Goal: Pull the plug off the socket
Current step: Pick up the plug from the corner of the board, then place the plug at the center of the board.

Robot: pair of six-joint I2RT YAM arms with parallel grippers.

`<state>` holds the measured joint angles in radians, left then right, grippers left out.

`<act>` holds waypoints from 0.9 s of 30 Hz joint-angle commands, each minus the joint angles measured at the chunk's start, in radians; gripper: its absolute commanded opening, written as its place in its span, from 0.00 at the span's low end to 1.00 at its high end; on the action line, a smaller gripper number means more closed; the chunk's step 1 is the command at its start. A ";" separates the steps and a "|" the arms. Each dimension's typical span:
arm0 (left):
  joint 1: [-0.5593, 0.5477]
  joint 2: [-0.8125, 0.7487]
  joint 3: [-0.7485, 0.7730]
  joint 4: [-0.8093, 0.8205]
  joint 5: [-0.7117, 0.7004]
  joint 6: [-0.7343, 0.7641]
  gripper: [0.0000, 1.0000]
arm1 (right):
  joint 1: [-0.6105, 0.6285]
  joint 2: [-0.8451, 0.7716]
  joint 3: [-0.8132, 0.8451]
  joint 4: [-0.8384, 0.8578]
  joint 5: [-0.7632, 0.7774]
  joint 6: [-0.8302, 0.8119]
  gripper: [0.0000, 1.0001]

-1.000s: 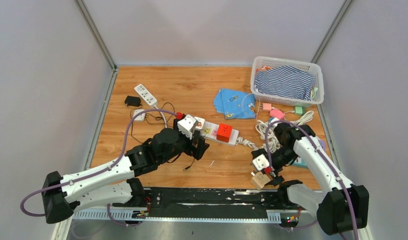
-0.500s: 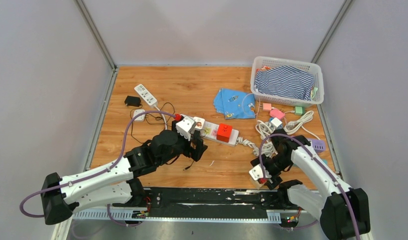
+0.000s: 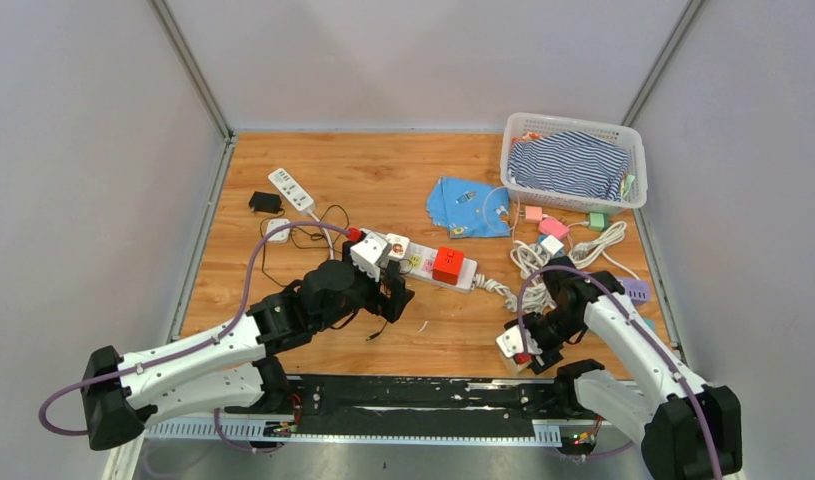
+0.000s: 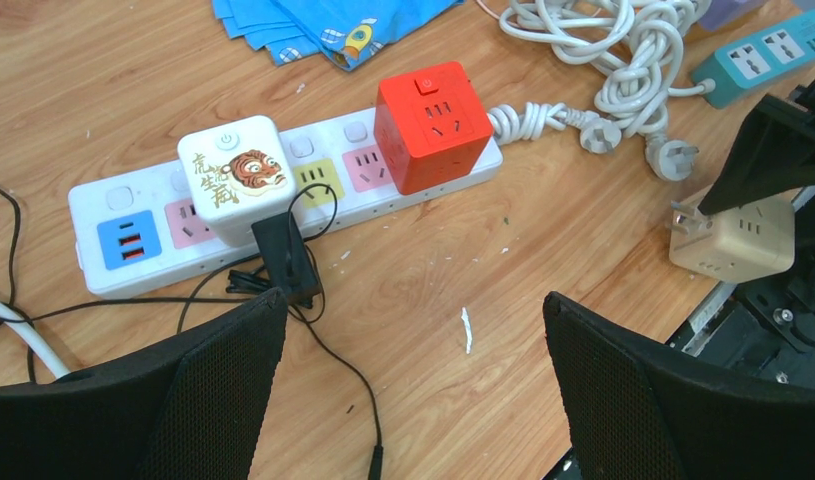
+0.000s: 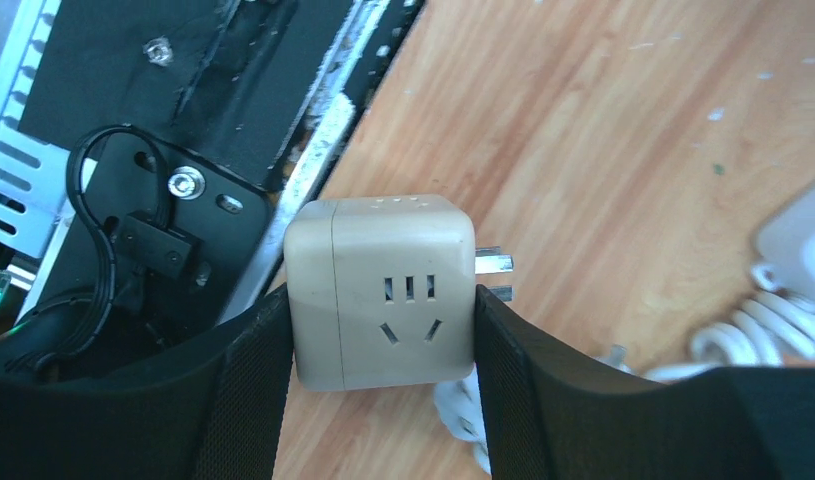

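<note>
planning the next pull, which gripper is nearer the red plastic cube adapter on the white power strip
Left. The left gripper hovers just short of the red cube adapter; the right gripper is farther right, around a beige cube plug.

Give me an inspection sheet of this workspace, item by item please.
Surface: wooden table.
Job's things: red cube and tiger cube plugged into white power strip; beige cube off it, prongs bare.
Clutter: basket of striped cloth, blue cloth, small strip, black adapter.
Hands: left hand open near the strip; right hand closed on beige cube.
Cables: white coiled cable, thin black cable, loose on table.
Surroundings: grey walls; metal frame posts, black and metal rail along the table's front edge.
</note>
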<state>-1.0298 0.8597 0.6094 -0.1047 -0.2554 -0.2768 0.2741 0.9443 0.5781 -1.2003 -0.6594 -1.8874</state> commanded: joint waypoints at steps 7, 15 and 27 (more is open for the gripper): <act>0.005 -0.031 -0.021 -0.002 -0.025 -0.007 1.00 | -0.013 0.076 0.317 -0.004 -0.127 0.298 0.00; 0.004 -0.059 -0.043 0.008 -0.028 -0.009 1.00 | -0.116 0.305 0.558 0.351 0.000 0.904 0.00; 0.004 -0.016 -0.062 0.091 0.021 -0.024 1.00 | -0.130 0.591 0.563 0.726 0.148 1.381 0.00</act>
<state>-1.0298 0.8253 0.5598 -0.0746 -0.2493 -0.2890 0.1543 1.4864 1.1221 -0.5865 -0.5388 -0.6861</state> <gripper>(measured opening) 0.996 0.616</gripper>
